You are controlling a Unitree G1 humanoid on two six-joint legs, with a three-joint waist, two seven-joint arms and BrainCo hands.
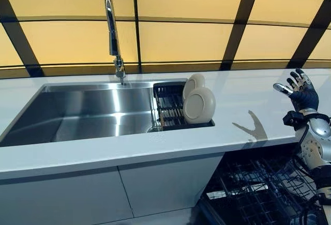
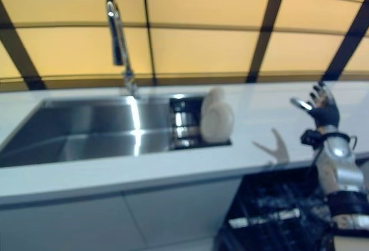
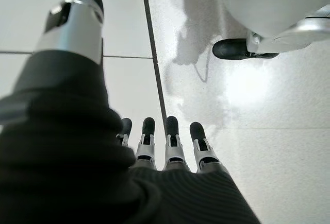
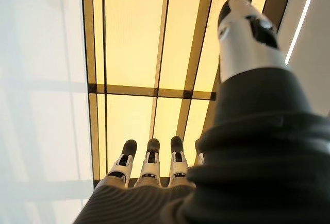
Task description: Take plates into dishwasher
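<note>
Right now, from the head views, I am seeing two plates (image 1: 198, 104) standing on edge in the rack (image 1: 168, 112) at the sink's (image 1: 93, 114) right end, with the dishwasher (image 1: 253, 194) open below right. They are looking stiff, smooth and breakable, so I am planning a rim grip. My right hand (image 1: 299, 90) is hovering spread and empty. In its wrist view, my left hand (image 3: 165, 141) is hanging relaxed, holding nothing.

Two cream plates (image 1: 199, 105) stand on edge, overlapping, in the dark rack (image 1: 168, 108) at the sink's right end; dishwasher basket (image 1: 253, 194) open below.
</note>
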